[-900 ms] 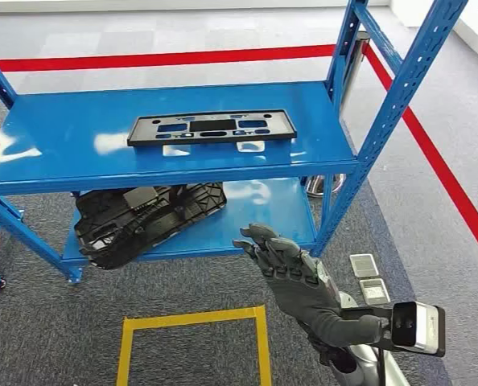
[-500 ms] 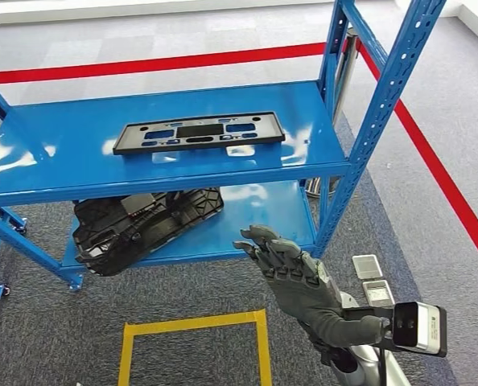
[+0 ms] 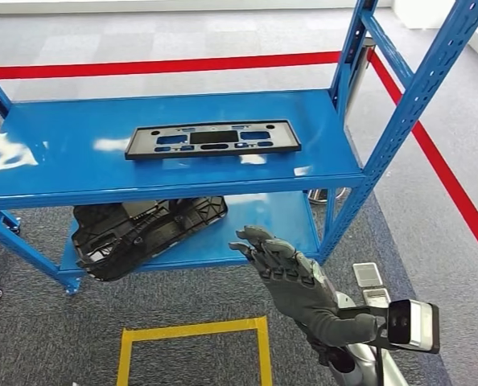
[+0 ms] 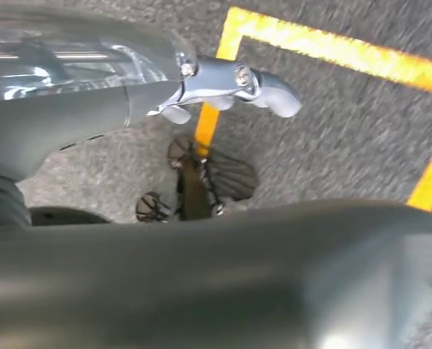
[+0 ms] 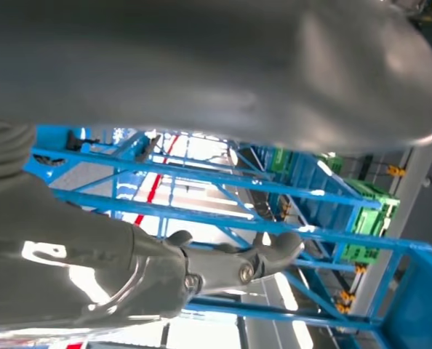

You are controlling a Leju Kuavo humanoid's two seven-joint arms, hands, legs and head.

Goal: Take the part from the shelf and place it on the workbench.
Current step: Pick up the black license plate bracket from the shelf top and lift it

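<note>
A flat black part (image 3: 212, 139) is being shown lying lengthwise on the upper deck of a blue shelf (image 3: 54, 145), while the robot's right hand (image 3: 285, 269) is being held out in front of the shelf's lower level, below the part and to its right, well apart from it. The hand's fingers (image 3: 249, 237) are being held spread and empty, pointing toward the shelf. A larger black moulded panel (image 3: 146, 229) is being seen resting on the lower deck, to the left of the hand and not touched by it. A yellow taped square (image 3: 194, 330) is being seen on the grey carpet in front of the shelf, and a red floor line (image 3: 163, 60) is running behind it. In the left wrist view, the left hand (image 4: 225, 80) is being seen above the carpet and yellow tape, holding nothing; how far its fingers are parted cannot be told.
</note>
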